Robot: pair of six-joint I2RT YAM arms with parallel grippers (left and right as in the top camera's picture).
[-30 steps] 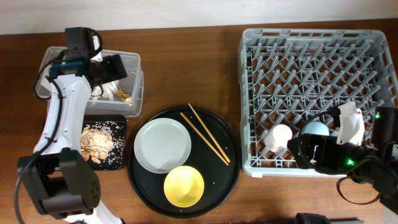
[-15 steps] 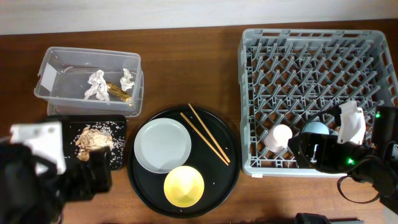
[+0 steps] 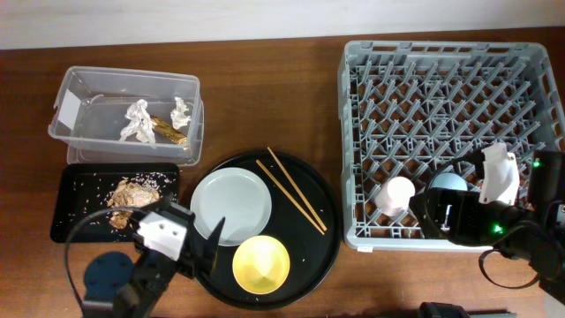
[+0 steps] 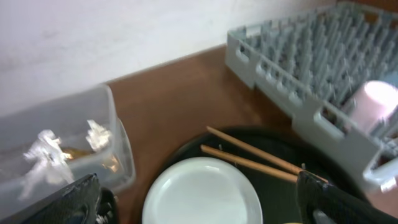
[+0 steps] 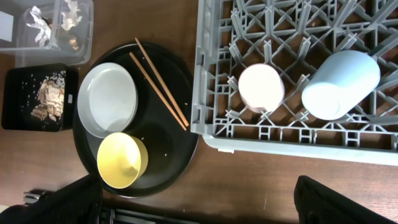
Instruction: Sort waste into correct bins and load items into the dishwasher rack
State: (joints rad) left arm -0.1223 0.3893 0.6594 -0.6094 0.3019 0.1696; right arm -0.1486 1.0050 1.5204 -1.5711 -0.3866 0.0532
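Observation:
My left gripper [image 3: 203, 250] is open and empty, well above the front left edge of the round tray, its jaws either side of the pale grey-white plate [image 3: 231, 206] in the left wrist view [image 4: 202, 196]. The chopsticks [image 3: 291, 190] and the yellow bowl [image 3: 260, 264] lie on the same tray. The pink cup [image 3: 396, 194] and the blue cup [image 3: 448, 184] sit in the grey dishwasher rack [image 3: 441, 71]. My right gripper [image 3: 459, 216] is open and empty at the rack's front right. White paper scraps [image 3: 137, 122] and the golden wrapper [image 3: 169, 131] lie in the clear tub [image 3: 88, 88]. The food lump [image 3: 128, 194] with rice lies in the shallow black tray [image 3: 75, 190].
The big round black tray [image 3: 313, 247] sits between the bins and the rack. A dark blue round part of my left arm shows at the front left. Bare wooden table lies in front of the rack [image 5: 261, 180].
My left arm has swung from over the clear tub up and to the front, beside the round tray and the plate. The right arm and all objects have stayed put.

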